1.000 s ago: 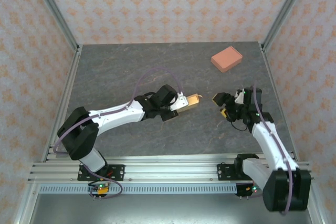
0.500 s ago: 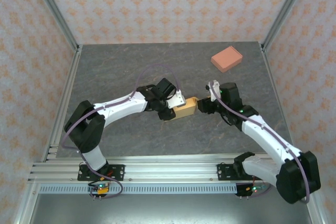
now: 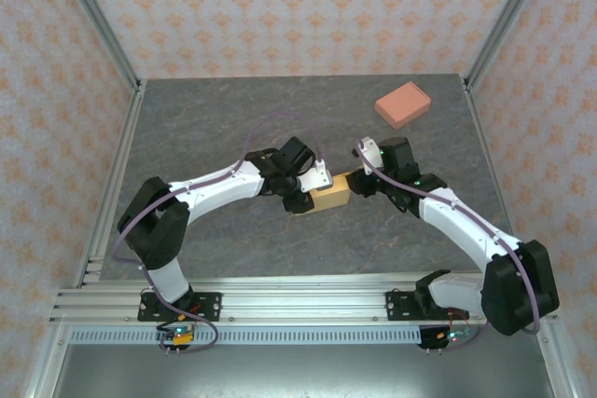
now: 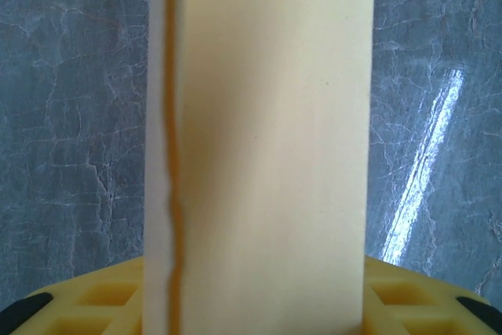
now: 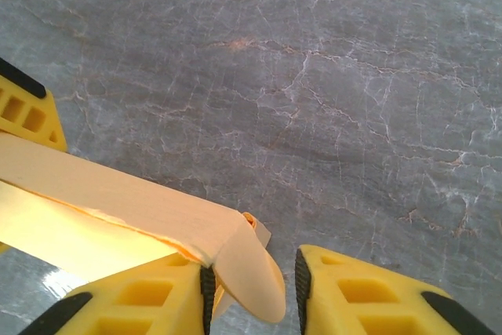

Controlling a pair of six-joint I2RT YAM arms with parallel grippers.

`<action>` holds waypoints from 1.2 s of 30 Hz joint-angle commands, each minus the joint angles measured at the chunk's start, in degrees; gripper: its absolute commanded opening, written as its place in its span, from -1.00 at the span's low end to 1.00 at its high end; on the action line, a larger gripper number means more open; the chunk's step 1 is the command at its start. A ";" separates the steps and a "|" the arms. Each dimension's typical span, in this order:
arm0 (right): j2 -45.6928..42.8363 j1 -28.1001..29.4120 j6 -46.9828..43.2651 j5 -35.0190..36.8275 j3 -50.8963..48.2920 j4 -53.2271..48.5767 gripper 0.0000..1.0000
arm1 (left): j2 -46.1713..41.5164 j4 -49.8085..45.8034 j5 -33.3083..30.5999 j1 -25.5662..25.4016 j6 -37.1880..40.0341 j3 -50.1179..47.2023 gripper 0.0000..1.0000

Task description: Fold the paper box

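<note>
You had the paper box [image 3: 330, 195] lifted near the middle of the tabletop [image 3: 215, 128], with your left gripper [image 3: 314, 194] clamped on its left end. Your right gripper [image 3: 357, 185] met the box's right end. There its yellow fingers [image 5: 149, 296] stood narrowly apart around a curled flap [image 5: 249, 264], and a sliver of gap showed on one side. A pink block [image 3: 402, 104] lay near the far right corner.

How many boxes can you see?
2. A tan box is over the middle of the table. A pink box lies near its far right corner. No other box seems to be hidden.
</note>
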 commanded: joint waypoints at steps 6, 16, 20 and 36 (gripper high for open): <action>3.17 0.28 4.18 1.28 2.32 1.74 -0.69 | 0.82 0.12 -2.25 -0.04 1.72 1.50 -0.04; 1.27 3.27 17.27 0.74 5.47 -4.20 -0.81 | -0.05 4.16 -4.53 -0.08 -0.41 0.16 -0.04; 0.21 3.38 17.76 1.52 5.99 -6.82 -0.82 | 0.63 3.79 -4.78 -0.14 -0.08 0.25 -0.04; 3.98 3.68 20.28 3.73 9.39 -8.91 -0.91 | 0.40 2.39 -3.96 -0.21 1.63 1.12 -0.03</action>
